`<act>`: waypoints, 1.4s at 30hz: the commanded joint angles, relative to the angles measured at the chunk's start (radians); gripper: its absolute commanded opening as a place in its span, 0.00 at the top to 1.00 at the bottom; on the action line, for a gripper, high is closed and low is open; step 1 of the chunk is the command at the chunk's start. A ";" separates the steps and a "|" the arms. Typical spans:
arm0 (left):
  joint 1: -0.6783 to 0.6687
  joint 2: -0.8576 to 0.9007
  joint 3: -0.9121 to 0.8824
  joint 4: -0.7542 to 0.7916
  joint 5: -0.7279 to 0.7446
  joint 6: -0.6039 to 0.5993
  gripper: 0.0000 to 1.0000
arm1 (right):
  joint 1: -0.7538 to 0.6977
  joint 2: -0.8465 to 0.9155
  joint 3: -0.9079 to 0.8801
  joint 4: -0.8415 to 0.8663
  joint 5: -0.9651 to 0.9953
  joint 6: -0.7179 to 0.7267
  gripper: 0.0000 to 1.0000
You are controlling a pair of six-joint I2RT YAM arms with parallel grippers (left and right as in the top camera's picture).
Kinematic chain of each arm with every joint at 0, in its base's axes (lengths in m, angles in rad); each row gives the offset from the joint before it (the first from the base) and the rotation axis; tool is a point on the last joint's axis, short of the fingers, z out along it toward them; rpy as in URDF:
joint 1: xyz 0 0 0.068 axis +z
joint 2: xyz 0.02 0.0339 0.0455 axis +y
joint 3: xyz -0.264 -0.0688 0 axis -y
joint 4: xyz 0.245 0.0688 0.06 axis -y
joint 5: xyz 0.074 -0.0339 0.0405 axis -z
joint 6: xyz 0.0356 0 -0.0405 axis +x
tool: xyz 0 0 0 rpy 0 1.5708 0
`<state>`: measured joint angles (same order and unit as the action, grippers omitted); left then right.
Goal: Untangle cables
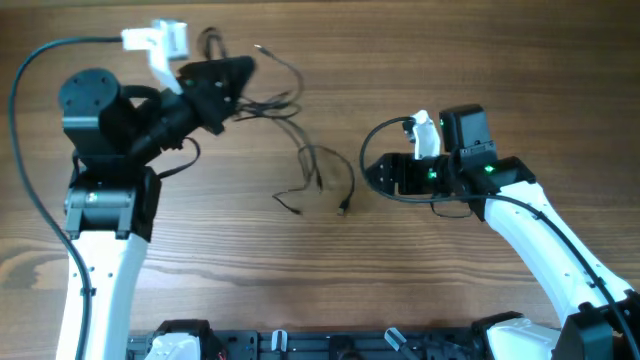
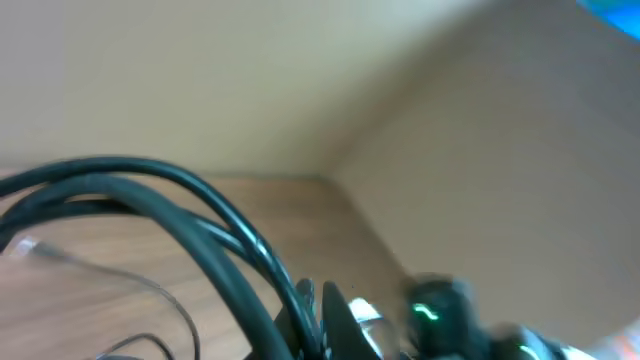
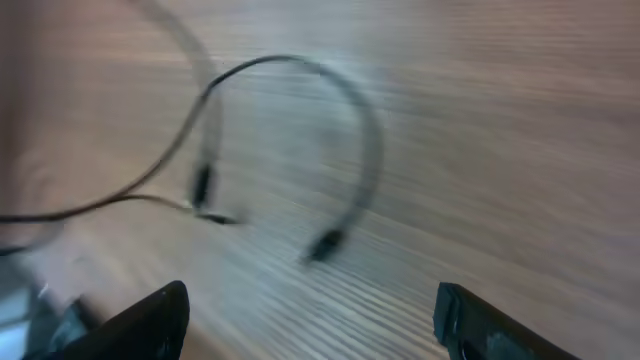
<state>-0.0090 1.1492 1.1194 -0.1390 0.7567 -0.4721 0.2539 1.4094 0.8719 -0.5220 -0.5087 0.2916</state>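
The cables (image 1: 318, 160) are thin black cords partly lifted off the wooden table in my left gripper, running from the back left to the middle. My left gripper (image 1: 232, 88) is at their back-left end, and the strands converge under it. In the blurred left wrist view its fingers (image 2: 320, 310) look shut together, with thin cords (image 2: 170, 295) on the table at lower left. My right gripper (image 1: 382, 176) is open and empty, just right of the cables' near loop. In the right wrist view its fingers (image 3: 315, 330) frame a curved cord (image 3: 350, 110) and a small plug (image 3: 322, 245).
The held black cords, close to the camera, cross the left wrist view. A thick cable (image 1: 20, 120) loops at the table's left edge. A beige wall (image 2: 300, 80) stands behind the table. The arm bases (image 1: 330, 345) sit at the front edge.
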 commanded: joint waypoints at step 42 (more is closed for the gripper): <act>-0.321 0.371 0.007 -0.591 -0.340 0.078 0.47 | 0.013 0.007 -0.002 0.001 -0.025 -0.118 0.06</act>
<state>-0.3527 1.5398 1.1194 -0.6907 0.4202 -0.4572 0.2546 1.4094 0.8719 -0.5522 -0.4107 0.2356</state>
